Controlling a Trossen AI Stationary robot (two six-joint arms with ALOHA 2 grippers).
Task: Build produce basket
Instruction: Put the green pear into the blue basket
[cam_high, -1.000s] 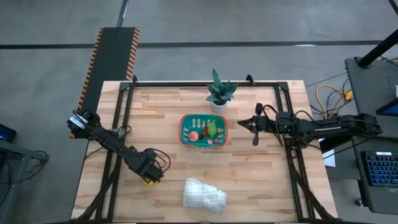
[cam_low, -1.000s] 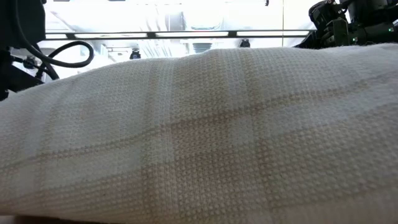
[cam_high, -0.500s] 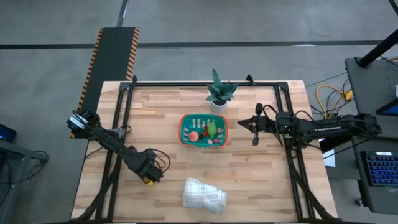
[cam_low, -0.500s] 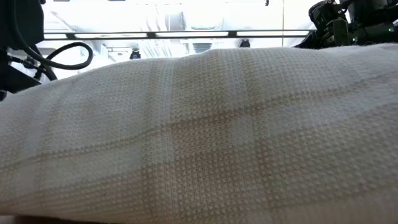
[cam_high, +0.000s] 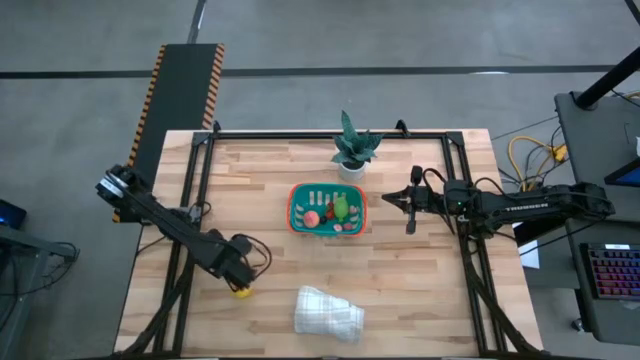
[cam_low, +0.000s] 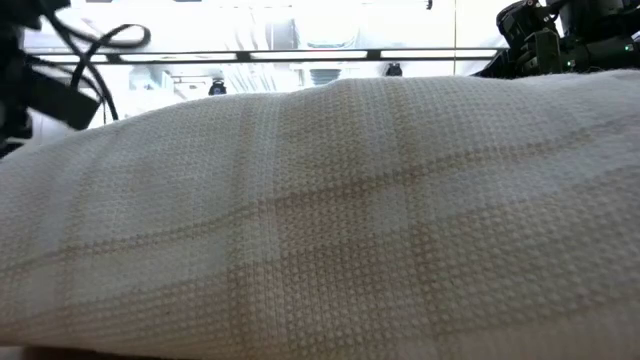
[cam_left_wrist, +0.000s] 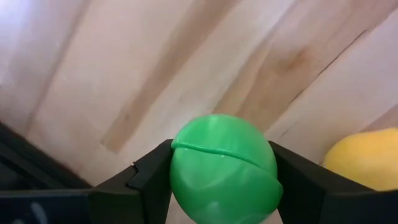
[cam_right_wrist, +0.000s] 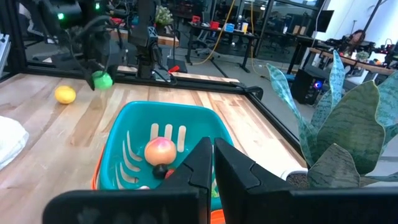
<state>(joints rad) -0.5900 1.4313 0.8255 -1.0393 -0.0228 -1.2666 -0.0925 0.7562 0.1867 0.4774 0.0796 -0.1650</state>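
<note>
The left gripper (cam_left_wrist: 221, 186) grips a round green plastic fruit (cam_left_wrist: 222, 168); next, carry it to the slotted teal plastic basket (cam_high: 298, 205).

Produce (cam_high: 325, 214) in basket (cam_high: 297, 207), mid-table

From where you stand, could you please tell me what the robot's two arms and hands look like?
Both are dark, slim, jointed arms with looping black cables. The left arm has a pale fitting at its base end. The right arm carries white lettering. The left hand and right hand have flat black fingers.
</note>
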